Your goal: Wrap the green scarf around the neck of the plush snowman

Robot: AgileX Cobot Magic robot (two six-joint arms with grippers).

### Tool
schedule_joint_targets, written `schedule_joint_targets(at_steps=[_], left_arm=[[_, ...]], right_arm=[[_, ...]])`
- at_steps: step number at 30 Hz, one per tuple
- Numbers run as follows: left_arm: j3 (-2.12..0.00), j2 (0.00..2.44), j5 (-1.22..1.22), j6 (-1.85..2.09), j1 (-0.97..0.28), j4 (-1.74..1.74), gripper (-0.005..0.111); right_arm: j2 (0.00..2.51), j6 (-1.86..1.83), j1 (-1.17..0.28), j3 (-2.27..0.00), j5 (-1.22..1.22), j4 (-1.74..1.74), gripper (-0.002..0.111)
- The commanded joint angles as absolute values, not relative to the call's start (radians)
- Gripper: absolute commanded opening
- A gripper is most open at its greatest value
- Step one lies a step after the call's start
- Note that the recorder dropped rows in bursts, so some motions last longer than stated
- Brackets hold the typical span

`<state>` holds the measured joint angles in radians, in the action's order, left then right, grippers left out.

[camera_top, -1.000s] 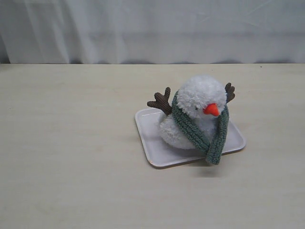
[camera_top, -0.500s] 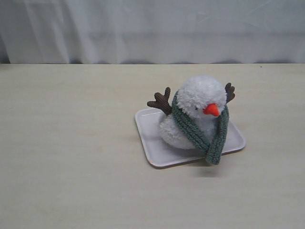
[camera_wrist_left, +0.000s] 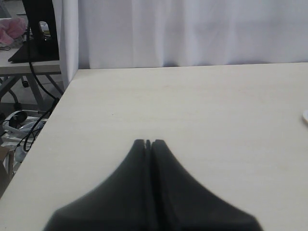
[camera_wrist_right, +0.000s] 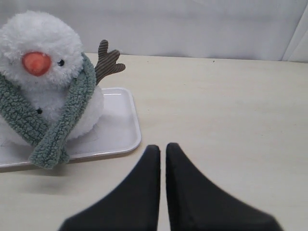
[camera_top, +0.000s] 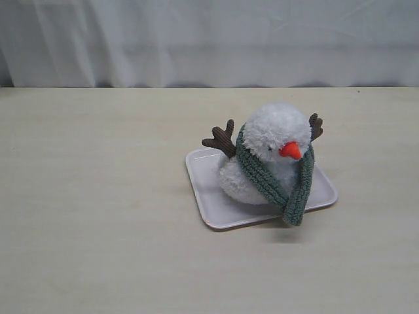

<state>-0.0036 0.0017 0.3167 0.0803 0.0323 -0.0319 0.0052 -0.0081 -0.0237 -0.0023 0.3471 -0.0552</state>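
On the pale wood-look table (camera_top: 98, 216), backed by a white curtain (camera_top: 209, 39), the plush snowman (camera_top: 272, 154) sits on a white tray (camera_top: 209, 190), green scarf (camera_top: 298, 190) looped round its neck. Left gripper (camera_wrist_left: 148, 142) and right gripper (camera_wrist_right: 162, 148) both pressed together, empty.

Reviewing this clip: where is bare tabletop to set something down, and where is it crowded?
Bare tabletop spreads left of the white tray, and in front of it. The strip between tray and curtain is free. Crowding is only on the tray, under the plush snowman and green scarf.
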Motion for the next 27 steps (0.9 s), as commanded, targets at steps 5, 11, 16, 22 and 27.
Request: schedule_joint_targets(at_steps=[5, 11, 16, 22, 27], left_arm=[[0.0, 0.0, 0.308, 0.077, 0.034, -0.037, 0.0], [0.0, 0.0, 0.308, 0.077, 0.034, -0.037, 0.0], [0.0, 0.0, 0.308, 0.077, 0.034, -0.037, 0.0], [0.0, 0.0, 0.308, 0.077, 0.034, -0.04, 0.0], [0.0, 0.0, 0.308, 0.077, 0.034, -0.04, 0.0]], right_arm=[[0.0, -0.015, -0.015, 0.0, 0.343, -0.067, 0.004], [0.0, -0.015, -0.015, 0.0, 0.343, -0.067, 0.004], [0.0, -0.015, -0.015, 0.0, 0.343, -0.067, 0.004], [0.0, -0.015, -0.015, 0.0, 0.343, -0.067, 0.004], [0.0, -0.015, -0.015, 0.0, 0.343, -0.067, 0.004]])
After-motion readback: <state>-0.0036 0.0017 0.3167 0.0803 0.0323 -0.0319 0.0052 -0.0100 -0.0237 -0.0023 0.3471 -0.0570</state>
